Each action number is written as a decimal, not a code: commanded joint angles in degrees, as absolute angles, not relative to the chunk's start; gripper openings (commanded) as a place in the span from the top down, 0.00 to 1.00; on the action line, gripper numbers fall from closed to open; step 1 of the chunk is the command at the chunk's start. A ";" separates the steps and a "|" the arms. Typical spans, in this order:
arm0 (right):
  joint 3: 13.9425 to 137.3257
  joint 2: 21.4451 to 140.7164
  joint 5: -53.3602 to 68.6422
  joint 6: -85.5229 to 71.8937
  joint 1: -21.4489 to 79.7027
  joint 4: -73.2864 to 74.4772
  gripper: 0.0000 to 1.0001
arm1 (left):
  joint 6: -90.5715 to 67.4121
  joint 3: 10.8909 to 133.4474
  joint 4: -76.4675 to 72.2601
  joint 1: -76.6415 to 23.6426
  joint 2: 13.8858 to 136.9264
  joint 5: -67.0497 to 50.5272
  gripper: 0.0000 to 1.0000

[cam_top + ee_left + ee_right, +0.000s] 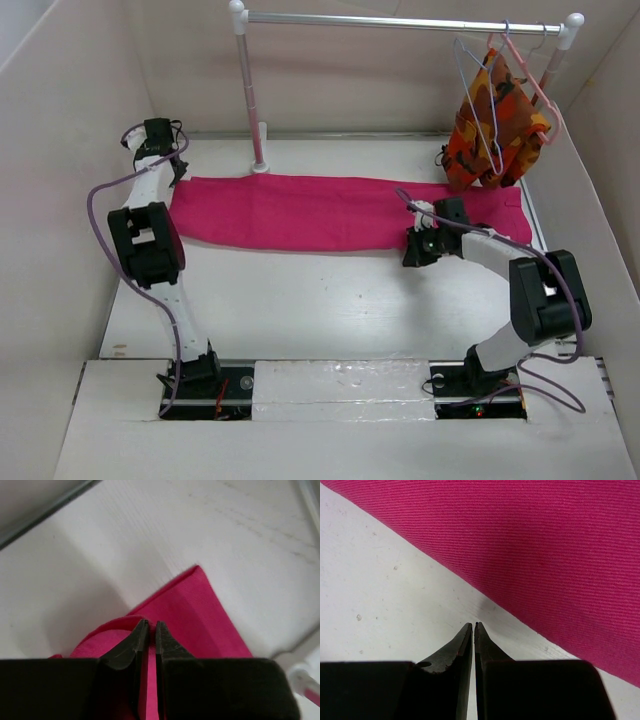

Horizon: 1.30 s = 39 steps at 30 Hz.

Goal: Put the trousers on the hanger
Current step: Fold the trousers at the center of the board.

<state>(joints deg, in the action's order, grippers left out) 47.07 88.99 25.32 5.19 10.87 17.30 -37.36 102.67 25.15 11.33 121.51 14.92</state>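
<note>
Right, trousers (320, 212) lie flat across the surface (330, 300): soft, limp, likely to sag between grips. Left end effector (149, 625) is clenched on cloth at their left end; right end effector (473, 626) is closed, empty, just off the near edge. Best pinch both ends, not mid-leg.

Plain magenta-pink trousers (330, 212), pale blue-lilac hanger (466, 70), orange-red-yellow patterned garment (500, 125), white table (330, 300).
</note>
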 commanded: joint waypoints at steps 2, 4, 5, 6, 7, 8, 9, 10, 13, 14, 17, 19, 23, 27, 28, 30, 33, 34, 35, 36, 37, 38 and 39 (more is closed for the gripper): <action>50.09 90.52 27.51 6.15 10.72 14.06 0.89 | -38.94 98.09 20.84 10.63 112.42 14.50 1.00; 50.80 91.40 27.77 6.41 10.72 13.97 0.89 | -39.11 99.83 20.65 10.63 113.02 14.41 1.00; 51.24 91.58 27.95 6.50 10.72 14.24 0.89 | -39.20 101.76 22.22 10.63 115.20 15.02 1.00; 52.02 91.76 28.04 6.59 10.72 14.41 0.89 | -39.37 104.65 23.45 10.63 116.96 15.55 1.00; 52.47 91.84 28.21 6.77 10.72 14.50 0.89 | -39.37 110.07 24.60 10.63 118.81 15.73 1.00; 52.82 92.11 28.21 6.85 10.72 14.94 0.89 | -39.37 112.91 25.74 10.63 122.22 16.60 1.00; 53.34 92.02 28.13 6.94 10.72 15.20 0.89 | -39.20 115.55 25.93 10.63 124.08 17.22 1.00; 53.61 92.02 27.95 7.03 10.72 15.29 0.89 | -38.94 120.01 25.58 10.63 125.75 17.23 1.00; 54.66 91.58 27.07 6.94 10.72 16.69 0.89 | -38.76 127.50 27.15 10.63 132.87 15.91 1.00; 54.75 91.32 26.81 7.03 10.72 17.40 0.89 | -39.02 128.14 27.85 10.63 135.41 14.34 1.00; 55.19 89.30 25.32 6.42 10.72 18.45 0.75 | -40.07 126.74 26.99 10.63 137.19 12.49 0.93; 55.28 88.42 24.70 6.15 10.72 19.16 0.63 | -40.17 124.73 26.98 10.63 137.02 12.74 0.83; 54.93 86.23 22.68 5.28 10.72 20.56 0.45 | -37.54 124.27 27.41 10.63 134.39 15.20 0.46; 54.32 84.03 23.73 3.96 9.49 20.83 0.39 | -36.12 119.03 29.97 10.63 128.17 19.15 0.37; 54.14 83.41 23.99 3.52 8.97 20.92 0.39 | -36.12 111.09 27.45 10.63 122.92 19.51 0.37; 53.27 80.96 23.21 2.64 8.96 21.01 0.61 | -36.65 101.74 24.01 10.63 117.19 20.22 0.39; 51.95 77.26 21.27 0.71 7.91 20.92 1.00 | -38.14 83.71 17.33 12.12 106.81 16.45 0.41; 50.99 76.73 21.36 0.27 6.95 20.66 1.00 | -38.84 77.41 16.62 12.13 105.31 15.30 0.41; 50.45 76.38 21.79 0.26 5.64 20.65 1.00 | -39.37 74.91 15.22 12.91 102.60 12.07 0.41; 50.10 75.68 22.32 0.09 4.84 20.74 1.00 | -40.25 72.62 14.86 13.53 101.87 11.00 0.41; 49.40 75.41 22.50 0.17 4.14 20.83 0.97 | -40.43 69.29 13.90 13.54 100.82 10.29 0.41; 49.22 75.32 22.41 0.09 2.74 21.27 0.89 | -40.34 68.39 13.36 13.54 100.81 7.67 0.40; 48.87 74.80 22.15 0.17 2.03 21.79 0.69 | -40.60 68.03 13.71 14.06 101.07 6.86 0.39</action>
